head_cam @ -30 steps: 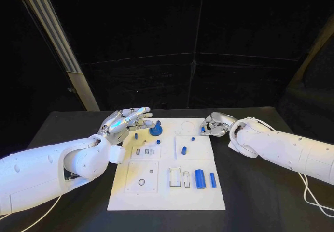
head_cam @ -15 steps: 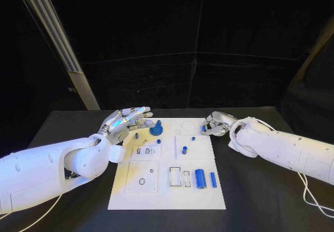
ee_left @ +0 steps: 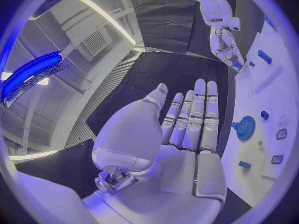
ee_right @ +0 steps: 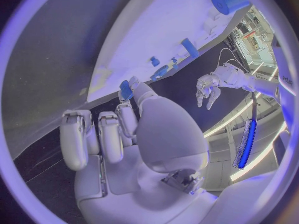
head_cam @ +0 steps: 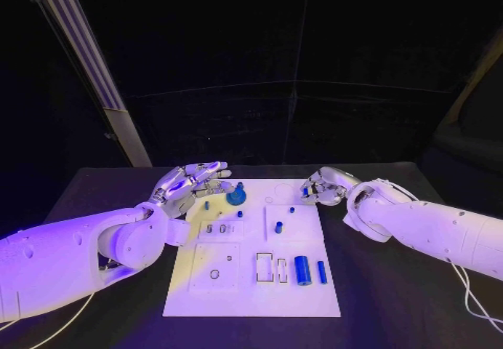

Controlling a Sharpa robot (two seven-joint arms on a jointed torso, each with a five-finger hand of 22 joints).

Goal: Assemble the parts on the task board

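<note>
Left hand (head_cam: pixel 192 183) hovered spread and empty just beside the board (head_cam: pixel 251 291), near the gear (head_cam: pixel 236 195). Right hand (head_cam: pixel 323 187) pinched a small blue part (ee_right: pixel 126 90) at the board's far edge. Risked dropping it: slight grip, tiny piece.

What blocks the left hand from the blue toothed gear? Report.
Probably nothing: the left hand is open beside the blue toothed gear, with bare white task board between. The right hand, pinching a small blue part, sits apart.
</note>
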